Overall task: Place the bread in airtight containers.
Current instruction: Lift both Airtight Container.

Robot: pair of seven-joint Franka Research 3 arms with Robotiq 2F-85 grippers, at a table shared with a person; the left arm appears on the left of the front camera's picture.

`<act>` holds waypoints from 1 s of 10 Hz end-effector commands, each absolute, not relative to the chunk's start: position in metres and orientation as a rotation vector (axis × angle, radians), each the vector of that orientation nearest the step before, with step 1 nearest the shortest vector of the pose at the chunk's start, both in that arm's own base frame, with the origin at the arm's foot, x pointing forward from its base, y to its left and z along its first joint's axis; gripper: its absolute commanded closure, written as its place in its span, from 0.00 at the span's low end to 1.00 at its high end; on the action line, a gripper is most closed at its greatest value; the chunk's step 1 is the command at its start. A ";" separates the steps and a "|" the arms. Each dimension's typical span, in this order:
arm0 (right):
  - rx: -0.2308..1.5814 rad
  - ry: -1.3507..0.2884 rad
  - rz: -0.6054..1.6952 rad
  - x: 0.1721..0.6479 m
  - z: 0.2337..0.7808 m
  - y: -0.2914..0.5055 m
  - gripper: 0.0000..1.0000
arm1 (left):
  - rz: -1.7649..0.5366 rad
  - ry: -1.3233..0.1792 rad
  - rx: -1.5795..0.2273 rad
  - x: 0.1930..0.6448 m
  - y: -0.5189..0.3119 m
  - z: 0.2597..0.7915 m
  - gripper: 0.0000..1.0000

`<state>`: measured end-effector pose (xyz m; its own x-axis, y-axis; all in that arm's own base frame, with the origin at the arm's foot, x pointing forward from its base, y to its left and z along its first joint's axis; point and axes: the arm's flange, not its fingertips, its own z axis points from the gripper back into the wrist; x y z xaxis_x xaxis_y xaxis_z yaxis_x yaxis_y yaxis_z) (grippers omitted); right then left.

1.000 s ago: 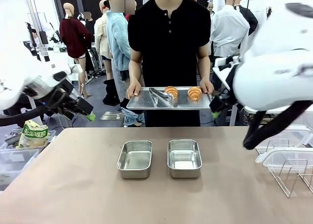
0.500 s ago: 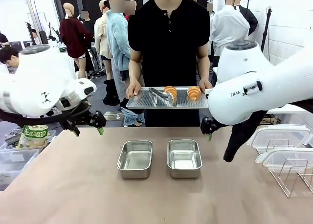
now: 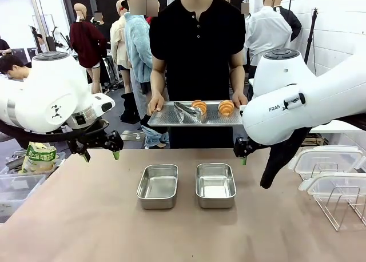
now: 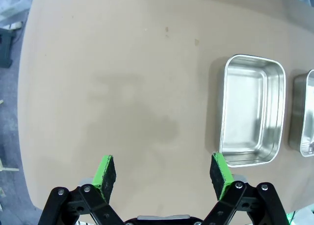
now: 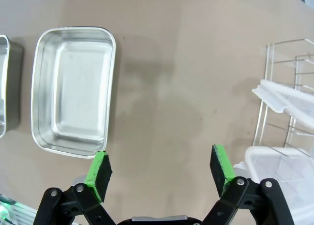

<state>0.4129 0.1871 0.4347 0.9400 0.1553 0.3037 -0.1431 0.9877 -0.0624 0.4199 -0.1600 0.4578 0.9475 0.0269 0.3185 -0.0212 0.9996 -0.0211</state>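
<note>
Two golden croissants, the bread, lie on a perforated metal tray that a person holds with both hands beyond the table's far edge. Two empty steel containers stand side by side mid-table. My left gripper hangs open above the table's far left, away from the left container. In the left wrist view the gripper holds nothing. My right gripper hovers open just right of the right container. The right wrist view shows that gripper with nothing between its pads.
Metal tongs rest on the tray beside the bread. A wire rack carrying clear lids stands at the table's right edge. A yellow-green bag and a plastic bin sit off the left edge.
Both arms have come down and now hang over the table with grippers pointing down. The person still holds the tray in the same place.
</note>
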 end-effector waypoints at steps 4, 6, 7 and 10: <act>-0.011 -0.408 -0.066 0.418 0.410 0.223 0.00 | 0.060 -0.233 -0.092 0.446 -0.198 0.421 0.00; -0.038 -0.386 -0.137 0.425 0.393 0.233 0.00 | 0.064 -0.208 -0.071 0.457 -0.214 0.409 0.00; -0.035 -0.367 -0.147 0.435 0.381 0.235 0.00 | 0.050 -0.208 -0.052 0.464 -0.219 0.402 0.00; -0.001 -0.270 -0.149 0.460 0.358 0.239 0.00 | 0.050 -0.174 -0.013 0.484 -0.229 0.387 0.00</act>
